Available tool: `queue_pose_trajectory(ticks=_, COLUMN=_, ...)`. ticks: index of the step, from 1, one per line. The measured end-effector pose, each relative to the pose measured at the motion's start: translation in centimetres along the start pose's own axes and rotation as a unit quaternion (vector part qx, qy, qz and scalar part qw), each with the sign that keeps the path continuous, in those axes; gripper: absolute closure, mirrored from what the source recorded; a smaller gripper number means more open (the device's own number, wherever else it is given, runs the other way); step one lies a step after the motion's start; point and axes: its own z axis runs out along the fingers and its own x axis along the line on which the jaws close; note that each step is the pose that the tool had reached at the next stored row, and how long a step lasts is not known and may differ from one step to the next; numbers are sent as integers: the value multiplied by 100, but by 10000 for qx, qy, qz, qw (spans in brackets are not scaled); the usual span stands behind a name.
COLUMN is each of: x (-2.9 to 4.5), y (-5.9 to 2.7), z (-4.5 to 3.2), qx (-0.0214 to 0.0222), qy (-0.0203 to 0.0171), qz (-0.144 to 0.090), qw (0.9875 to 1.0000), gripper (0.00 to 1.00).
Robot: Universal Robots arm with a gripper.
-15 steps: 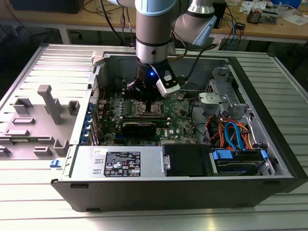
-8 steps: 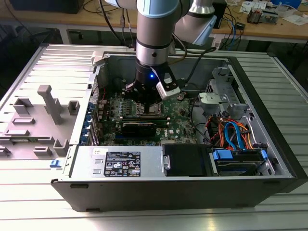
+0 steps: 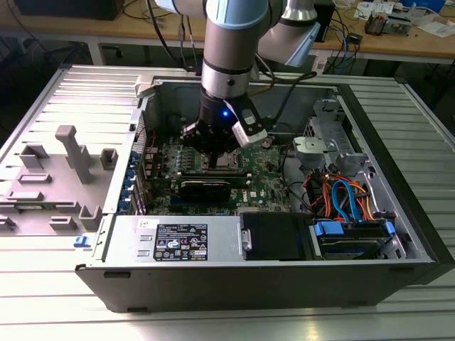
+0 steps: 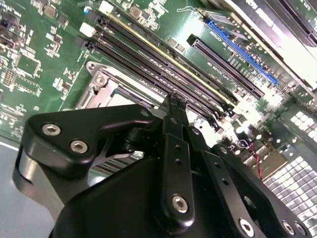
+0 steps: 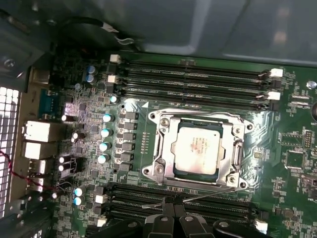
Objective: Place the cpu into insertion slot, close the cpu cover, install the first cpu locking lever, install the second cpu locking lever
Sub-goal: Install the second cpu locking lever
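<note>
My gripper (image 5: 173, 210) is black, made of flat metal links with round silver screws, and its two fingertips stand pressed close together, almost shut, with nothing thick between them. In the first wrist view they meet at a thin silvery wire lever (image 5: 198, 197) that runs along the near edge of the socket; I cannot tell if the tips really pinch the wire or only touch it. In the second wrist view the same narrow tips (image 4: 173, 106) end just beside the long black memory slots (image 4: 163, 64). From the lever, at 12 o'clock in the first wrist view, lies the cpu (image 5: 196, 148): a flat square chip with a dull silver-grey top that shines in the light. It sits inside the insertion slot (image 5: 161, 148), and the cpu cover (image 5: 230, 148), a thin silvery frame with a big square window, lies flat around it, closed. Round screws mark the corners of the frame. The green circuit board (image 5: 292, 198) around is matte and full of small parts, with a row of little blue-topped cylinders (image 5: 105, 139) at 9 o'clock from the socket. In the exterior view my gripper (image 3: 217, 153) reaches down into an open grey metal computer case (image 3: 234, 284), lying on a ribbed light table (image 3: 57, 312).
</note>
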Motion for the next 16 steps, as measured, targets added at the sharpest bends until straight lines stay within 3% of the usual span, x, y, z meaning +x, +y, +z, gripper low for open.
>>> queue_pose_trajectory(ticks=5, x=55, y=8, z=30, qx=-25, qy=59, qz=-83, qw=9999, gripper=89)
queue_pose_trajectory(ticks=16, x=99, y=11, z=104, qx=-106, qy=101, qz=-111, qw=9998, gripper=89)
